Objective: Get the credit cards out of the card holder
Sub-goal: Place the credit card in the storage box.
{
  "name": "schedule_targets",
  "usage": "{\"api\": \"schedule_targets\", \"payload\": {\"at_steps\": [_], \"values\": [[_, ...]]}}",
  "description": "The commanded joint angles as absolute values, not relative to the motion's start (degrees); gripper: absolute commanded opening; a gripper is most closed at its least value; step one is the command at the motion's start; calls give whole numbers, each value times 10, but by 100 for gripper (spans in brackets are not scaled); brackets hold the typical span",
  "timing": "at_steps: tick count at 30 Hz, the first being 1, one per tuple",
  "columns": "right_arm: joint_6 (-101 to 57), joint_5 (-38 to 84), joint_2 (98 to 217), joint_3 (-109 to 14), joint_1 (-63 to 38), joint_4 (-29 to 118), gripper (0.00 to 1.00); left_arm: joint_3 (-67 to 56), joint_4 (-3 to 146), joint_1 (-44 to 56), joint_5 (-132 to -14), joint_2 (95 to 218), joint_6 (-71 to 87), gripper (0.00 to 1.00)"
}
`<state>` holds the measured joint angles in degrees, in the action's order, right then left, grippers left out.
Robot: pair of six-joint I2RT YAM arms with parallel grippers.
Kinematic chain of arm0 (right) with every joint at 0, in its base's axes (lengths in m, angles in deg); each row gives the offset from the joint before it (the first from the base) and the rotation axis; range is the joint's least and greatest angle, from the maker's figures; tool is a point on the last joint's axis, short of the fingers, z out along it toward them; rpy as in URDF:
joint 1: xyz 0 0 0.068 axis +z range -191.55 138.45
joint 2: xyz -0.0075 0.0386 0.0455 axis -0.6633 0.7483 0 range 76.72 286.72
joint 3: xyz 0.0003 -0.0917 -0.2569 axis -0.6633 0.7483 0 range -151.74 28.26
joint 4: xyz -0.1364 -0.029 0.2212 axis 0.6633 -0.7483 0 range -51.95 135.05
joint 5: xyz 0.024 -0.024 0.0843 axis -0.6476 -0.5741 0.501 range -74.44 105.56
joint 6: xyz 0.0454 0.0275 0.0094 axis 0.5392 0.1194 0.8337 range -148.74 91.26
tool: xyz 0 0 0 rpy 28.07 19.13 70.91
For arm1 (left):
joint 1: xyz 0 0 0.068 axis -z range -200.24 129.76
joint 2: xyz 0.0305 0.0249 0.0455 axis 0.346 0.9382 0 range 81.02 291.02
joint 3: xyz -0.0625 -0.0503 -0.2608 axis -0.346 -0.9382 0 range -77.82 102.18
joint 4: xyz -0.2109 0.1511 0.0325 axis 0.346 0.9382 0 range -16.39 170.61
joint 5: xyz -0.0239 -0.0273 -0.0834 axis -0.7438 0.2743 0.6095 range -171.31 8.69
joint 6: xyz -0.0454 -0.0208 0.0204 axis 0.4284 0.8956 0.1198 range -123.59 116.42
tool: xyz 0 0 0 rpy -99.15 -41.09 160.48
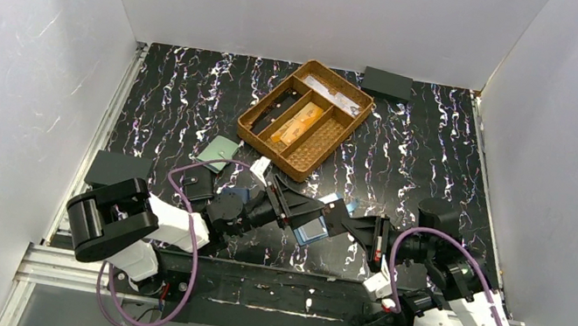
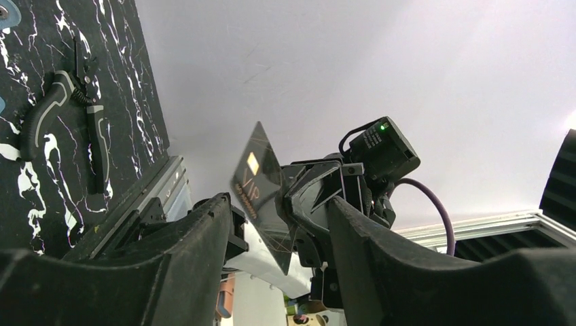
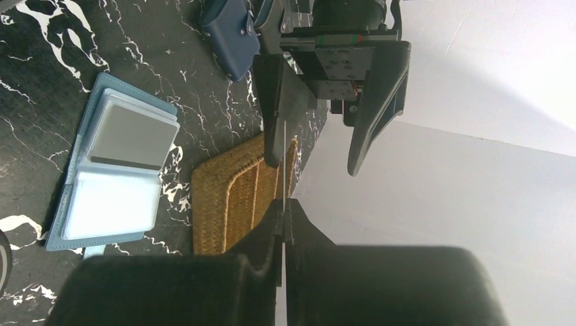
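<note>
Progress — one credit card (image 2: 261,197) out, pinched in right gripper (image 3: 284,207) jaws; left gripper (image 2: 278,210) jaws gape around it — handover unfinished.

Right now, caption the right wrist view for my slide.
Right gripper pinches a card edge-on between the left gripper's open fingers; card holder lies open on table.

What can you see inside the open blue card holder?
A grey panel fills one half of the card holder, a pale pocket the other. Whatever lies beneath them is hidden.
</note>
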<state>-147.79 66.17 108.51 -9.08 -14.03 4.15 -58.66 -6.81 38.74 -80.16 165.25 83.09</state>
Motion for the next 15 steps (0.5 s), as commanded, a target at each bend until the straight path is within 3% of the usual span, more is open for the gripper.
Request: {"api": "schedule_targets", "payload": {"at_steps": [1, 11, 15], "values": [[-1566, 687, 1076, -84, -136, 46, 1, -562, -84, 386, -783, 1659, 830, 50], [-1560, 678, 1073, -68, -136, 57, 1, -561, -83, 386, -780, 1655, 826, 36], [-1559, 680, 1075, -64, -136, 59, 1, -561, -83, 386, -779, 1655, 821, 25]]}}
